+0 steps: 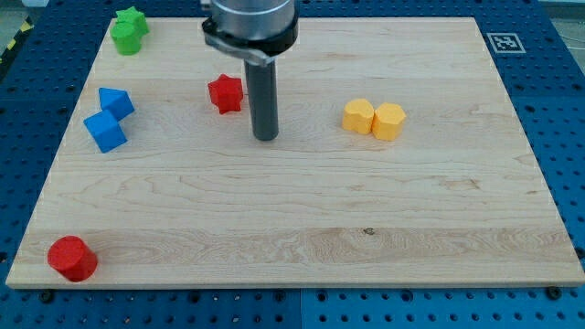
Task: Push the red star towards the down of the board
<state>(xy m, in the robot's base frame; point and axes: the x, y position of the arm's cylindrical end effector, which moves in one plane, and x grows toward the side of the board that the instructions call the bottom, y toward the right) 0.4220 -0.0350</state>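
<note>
Robotics lab, wooden board [302, 228], blue perforated bench [558, 91], fiducial tag [505, 42]

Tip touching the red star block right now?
Apart. The camera view shows bare wood between my tip and the red star block; the tip sits to the star's right and lower in the view.

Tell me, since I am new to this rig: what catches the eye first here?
The dark rod stands mid-board, my tip just right of and slightly below the red star block. Two yellow blocks touch at the view's right; a red cylinder sits alone at the wooden board's bottom-left corner.
</note>
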